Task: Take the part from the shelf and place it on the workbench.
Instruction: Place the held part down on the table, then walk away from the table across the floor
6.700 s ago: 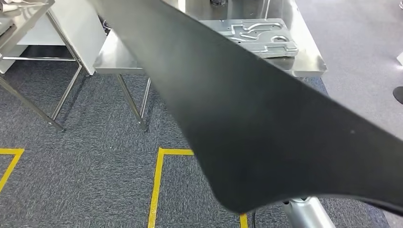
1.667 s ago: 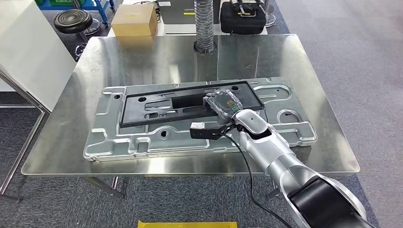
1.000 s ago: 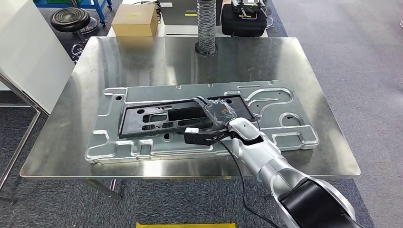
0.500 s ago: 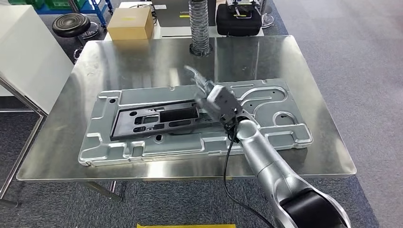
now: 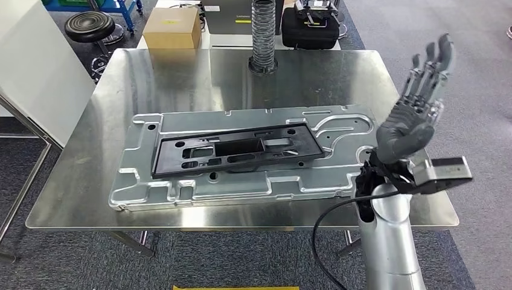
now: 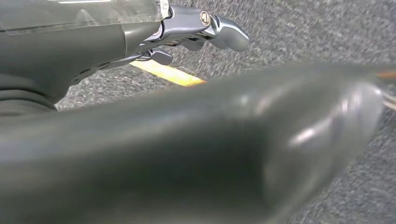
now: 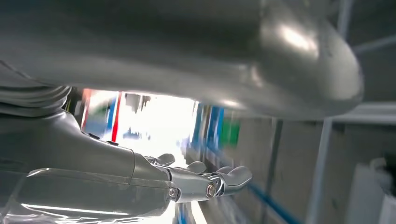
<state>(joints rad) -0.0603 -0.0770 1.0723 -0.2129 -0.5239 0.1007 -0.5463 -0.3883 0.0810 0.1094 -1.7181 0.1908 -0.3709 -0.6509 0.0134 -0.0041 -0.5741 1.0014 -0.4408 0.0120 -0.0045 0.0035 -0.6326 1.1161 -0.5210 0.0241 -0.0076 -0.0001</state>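
Note:
The black part (image 5: 235, 148), a long flat panel with cut-outs, lies on a stamped silver metal plate (image 5: 362, 130) on the steel workbench (image 5: 181, 78). My right hand (image 5: 416, 103) is raised above the bench's right edge, well clear of the part, fingers stretched upward and apart, holding nothing. In the right wrist view the same hand (image 7: 140, 182) has straight fingers with nothing in them. In the left wrist view my left hand (image 6: 93, 42) hangs over grey carpet and holds nothing; its blurred thumb crosses the picture.
Behind the bench stand a cardboard box (image 5: 172, 27), a black stool (image 5: 89, 25) and a black case (image 5: 311, 24); a ribbed hose stands on the bench top near its back edge. A white panel (image 5: 36, 66) is at the left. Yellow floor tape (image 5: 235, 287) lies in front of the bench.
My right hand has lifted off the black part, swung right and risen with its fingers spread. The part stays flat on the plate. The camera has shifted slightly.

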